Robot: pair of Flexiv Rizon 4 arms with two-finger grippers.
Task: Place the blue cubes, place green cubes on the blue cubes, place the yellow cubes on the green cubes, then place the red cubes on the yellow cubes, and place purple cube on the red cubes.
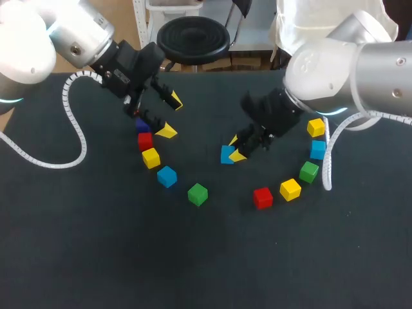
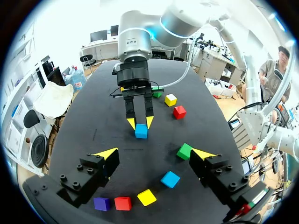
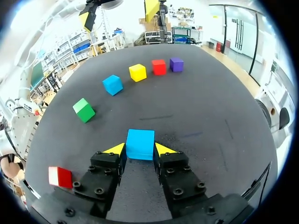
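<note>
My right gripper is shut on a blue cube near the table's middle; the cube sits between its yellow tips, low at the cloth. My left gripper hangs open and empty above a curved row of purple, red, yellow, blue and green cubes. In the left wrist view the held blue cube lies ahead of my open left gripper, with the right gripper on it.
A second arc at the right holds a yellow cube, a blue cube, a green cube, another yellow cube and a red cube. The black table cloth stretches toward the front.
</note>
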